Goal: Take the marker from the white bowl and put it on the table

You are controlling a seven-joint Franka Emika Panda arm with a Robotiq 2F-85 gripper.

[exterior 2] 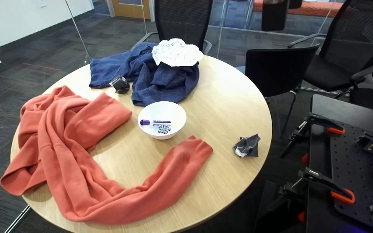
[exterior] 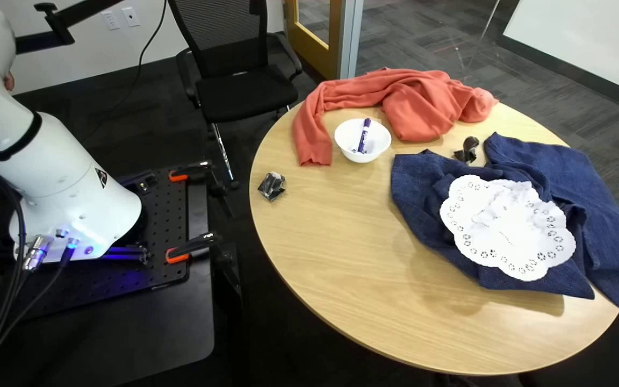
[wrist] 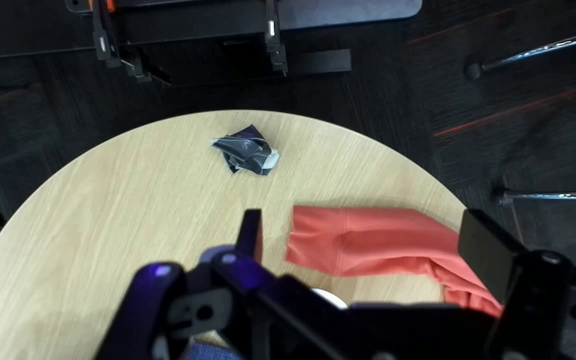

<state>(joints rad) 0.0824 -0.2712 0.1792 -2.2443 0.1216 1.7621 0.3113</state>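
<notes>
The purple marker (exterior: 364, 135) with a paler middle is in the white bowl (exterior: 346, 141), leaning against its wall. Both also show in an exterior view, the marker (exterior 2: 160, 123) lying across the inside of the bowl (exterior 2: 176, 113). The bowl stands on the round tan table (exterior: 336, 226). In the wrist view my gripper (wrist: 360, 227) is open and empty, its fingers wide apart high above the table (wrist: 143, 190). Only a sliver of the bowl's rim (wrist: 330, 298) shows there behind the gripper; the marker is hidden.
An orange-red cloth (exterior: 422, 107) curves around the bowl. A dark blue cloth (exterior: 573, 177) carries a white lace doily (exterior: 524, 236). A small black object (exterior: 469, 149) lies between the cloths. A crumpled black wrapper (wrist: 249, 150) lies by the table edge nearest the robot's base.
</notes>
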